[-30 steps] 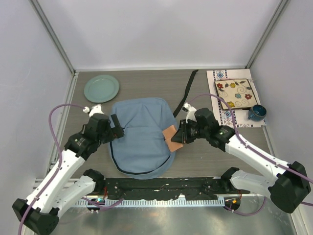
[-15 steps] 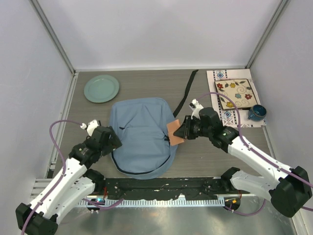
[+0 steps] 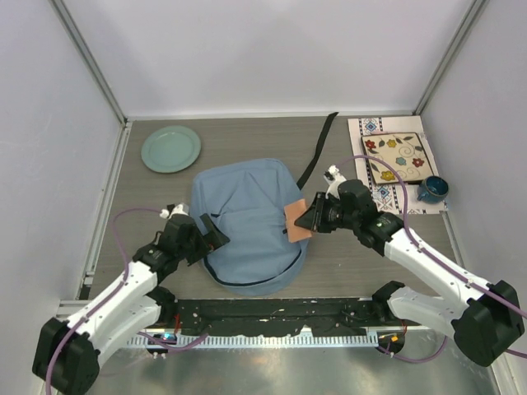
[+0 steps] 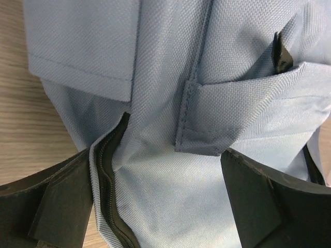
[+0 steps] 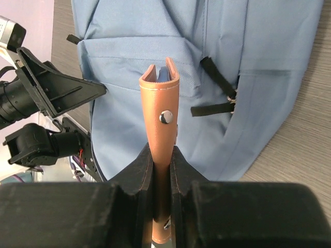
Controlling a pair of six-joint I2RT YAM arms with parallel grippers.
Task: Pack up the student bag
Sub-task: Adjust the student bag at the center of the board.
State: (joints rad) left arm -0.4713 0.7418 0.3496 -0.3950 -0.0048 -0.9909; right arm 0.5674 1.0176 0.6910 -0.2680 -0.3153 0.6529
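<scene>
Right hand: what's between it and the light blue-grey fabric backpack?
A tan leather case with a metal snap, clamped in the right hand, its free end toward the light blue-grey fabric backpack. Clearest in the right wrist view; contact can't be judged.

We note open worktop (image 3: 239,136) between green plate (image 3: 170,148) and black strap (image 3: 317,152). Backpack (image 3: 247,222) blocks centre; left pincer (image 3: 217,234) straddles its left edge, right pincer (image 3: 308,219) with clamped brown leather case (image 3: 296,222) crowds its right.
</scene>
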